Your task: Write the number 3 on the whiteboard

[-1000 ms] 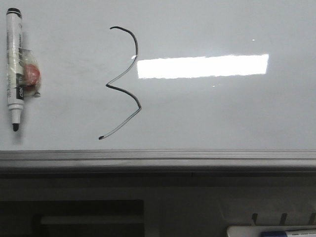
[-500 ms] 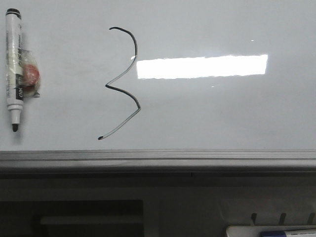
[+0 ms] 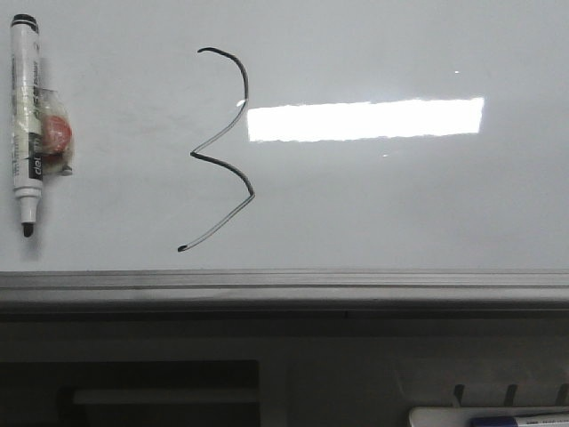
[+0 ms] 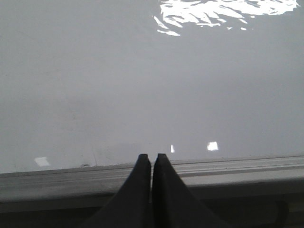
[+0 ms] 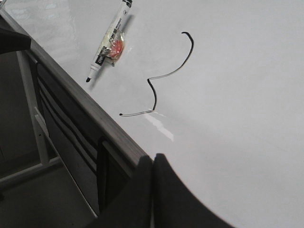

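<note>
1. At the far left of the front view, a white marker pen [image 3: 26, 124] lies on the whiteboard [image 3: 400, 205], its black end cap toward the far edge and its bare tip toward the grey ledge [image 3: 284, 286]. A small red-and-clear wrapped thing [image 3: 55, 133] touches the pen's right side; what it is cannot be told.
2. Just right of the pen, well apart from it, the number 3 [image 3: 222, 149] stands as a thin black line, its upper curve near the far edge and its lower stroke ending in a dot close to the ledge.
3. Right of the 3, a bright rectangular light reflection [image 3: 364, 119] starts right beside the upper curve and runs across the glossy board.
4. Below the ledge at the lower right, part of a white tray [image 3: 489, 416] shows, with a blue-tipped thing in it.
5. Left gripper [image 4: 152, 159]: its dark fingers are pressed together, holding nothing, tips over the board's ledge.
6. Right gripper [image 5: 153, 159]: its fingers are likewise closed and empty, over the board's near edge, with the 3 [image 5: 161, 78] and the pen [image 5: 108, 40] beyond them.
</note>
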Available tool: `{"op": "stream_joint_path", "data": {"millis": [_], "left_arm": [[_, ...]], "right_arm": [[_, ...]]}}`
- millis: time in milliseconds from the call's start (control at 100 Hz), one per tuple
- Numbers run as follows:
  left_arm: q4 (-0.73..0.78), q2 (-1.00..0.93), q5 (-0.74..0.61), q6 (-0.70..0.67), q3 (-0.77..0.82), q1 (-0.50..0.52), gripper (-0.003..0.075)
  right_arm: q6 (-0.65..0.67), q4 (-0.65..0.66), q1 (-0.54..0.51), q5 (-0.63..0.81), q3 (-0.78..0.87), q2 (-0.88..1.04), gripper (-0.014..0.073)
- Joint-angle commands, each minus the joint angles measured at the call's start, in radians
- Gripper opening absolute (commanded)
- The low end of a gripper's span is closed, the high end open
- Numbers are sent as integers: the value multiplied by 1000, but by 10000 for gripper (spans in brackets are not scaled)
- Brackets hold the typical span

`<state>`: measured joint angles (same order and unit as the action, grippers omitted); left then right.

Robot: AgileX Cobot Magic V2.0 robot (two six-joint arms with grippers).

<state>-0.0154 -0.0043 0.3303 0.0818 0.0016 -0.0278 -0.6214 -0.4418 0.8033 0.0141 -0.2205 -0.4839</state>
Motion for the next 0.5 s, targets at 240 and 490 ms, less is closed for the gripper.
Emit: {"op": "stream_joint_path", "data": {"millis": [240, 490], "left_arm": [[-1, -24, -59, -13, 11, 0, -20], [-1, -24, -59, -13, 11, 0, -20]], "right_arm": [[-5, -1, -2, 72, -24, 0, -61], [-6, 7, -2, 74, -24, 0, -61]]}}
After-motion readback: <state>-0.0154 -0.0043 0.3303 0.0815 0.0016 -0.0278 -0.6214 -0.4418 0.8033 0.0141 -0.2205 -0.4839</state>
